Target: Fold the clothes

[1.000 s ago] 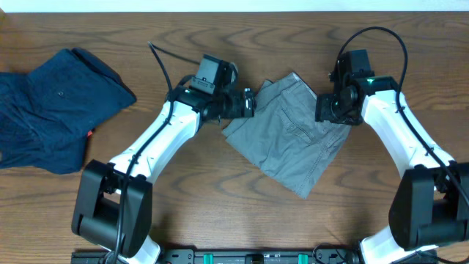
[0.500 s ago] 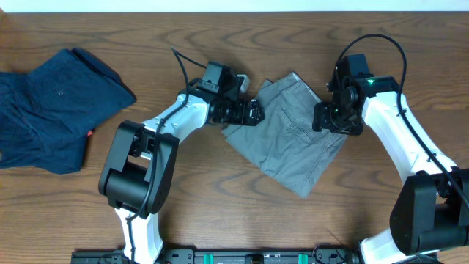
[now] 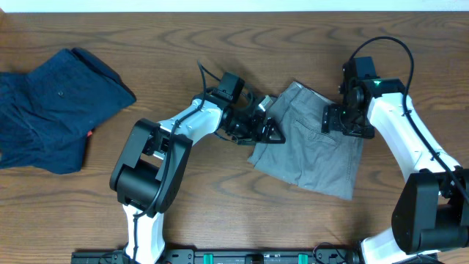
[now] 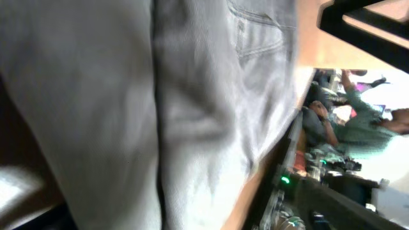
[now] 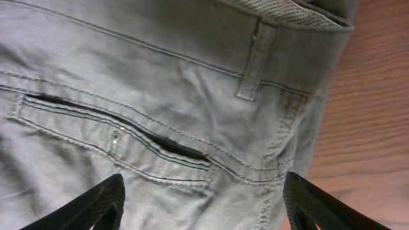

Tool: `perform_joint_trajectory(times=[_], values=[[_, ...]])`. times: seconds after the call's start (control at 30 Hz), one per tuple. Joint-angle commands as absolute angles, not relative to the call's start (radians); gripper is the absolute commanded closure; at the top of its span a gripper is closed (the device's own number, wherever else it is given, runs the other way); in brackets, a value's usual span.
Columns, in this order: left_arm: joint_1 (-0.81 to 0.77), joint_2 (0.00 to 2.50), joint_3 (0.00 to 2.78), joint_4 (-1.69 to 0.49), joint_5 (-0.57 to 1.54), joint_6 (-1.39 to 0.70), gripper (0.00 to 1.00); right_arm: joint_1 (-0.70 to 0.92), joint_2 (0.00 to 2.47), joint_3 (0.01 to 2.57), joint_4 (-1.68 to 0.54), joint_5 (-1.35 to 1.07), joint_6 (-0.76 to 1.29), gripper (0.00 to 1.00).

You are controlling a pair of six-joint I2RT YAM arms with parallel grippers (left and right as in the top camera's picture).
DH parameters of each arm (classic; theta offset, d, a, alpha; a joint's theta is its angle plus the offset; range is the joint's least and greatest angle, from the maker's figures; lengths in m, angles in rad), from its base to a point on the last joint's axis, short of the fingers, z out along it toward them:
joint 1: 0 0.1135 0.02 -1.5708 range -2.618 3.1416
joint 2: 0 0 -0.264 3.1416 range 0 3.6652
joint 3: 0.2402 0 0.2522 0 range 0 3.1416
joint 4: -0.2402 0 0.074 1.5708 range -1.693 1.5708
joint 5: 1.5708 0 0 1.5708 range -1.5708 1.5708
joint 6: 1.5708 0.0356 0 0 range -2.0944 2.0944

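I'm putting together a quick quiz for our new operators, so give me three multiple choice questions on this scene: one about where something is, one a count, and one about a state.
1. Where does the navy garment lie in the overhead view?
A) at the left edge of the table
B) between the two arms
C) beneath the right arm

2. How many garments are on the table?
A) one
B) two
C) four

3. How is the right gripper?
A) shut on a cable
B) out of view
C) open over the grey shorts

Answers:
1 A, it lies far left, well apart from the grey shorts.
2 B, only the navy garment and the grey shorts show.
3 C, the right wrist view shows its fingers spread wide over the back pocket of the shorts.
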State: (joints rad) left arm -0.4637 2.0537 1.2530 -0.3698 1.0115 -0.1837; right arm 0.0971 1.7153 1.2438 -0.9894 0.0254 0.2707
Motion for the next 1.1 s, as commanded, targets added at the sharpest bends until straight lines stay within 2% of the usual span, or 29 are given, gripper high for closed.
perform_joint_trajectory(times=[0.0, 0.1, 0.2, 0.5, 0.93, 0.97, 1.07], values=[[-0.456, 2.032, 1.252, -0.331, 0.822, -0.213, 0.00, 0.085, 1.698, 1.230, -0.992, 0.044, 0.283, 0.22], [-0.456, 2.033, 1.251, -0.283, 0.635, -0.280, 0.02, 0.085, 1.698, 1.229, -0.992, 0.044, 0.284, 0.22], [-0.456, 2.033, 1.251, -0.233, 0.556, -0.321, 0.02, 0.085, 1.698, 1.229, -0.991, 0.044, 0.284, 0.22], [-0.509, 2.039, 1.251, -0.091, 0.503, -0.324, 0.02, 0.085, 1.698, 1.229, -0.992, 0.034, 0.292, 0.22], [-0.607, 2.108, 1.251, -0.047, 0.508, -0.324, 0.02, 0.085, 1.698, 1.229, -0.992, 0.022, 0.292, 0.21], [-0.610, 2.113, 1.251, -0.047, 0.508, -0.324, 0.03, 0.085, 1.698, 1.229, -0.993, 0.022, 0.292, 0.21], [-0.623, 2.121, 1.251, -0.047, 0.512, -0.329, 0.28, 0.085, 1.698, 1.229, -0.993, 0.022, 0.292, 0.22]])
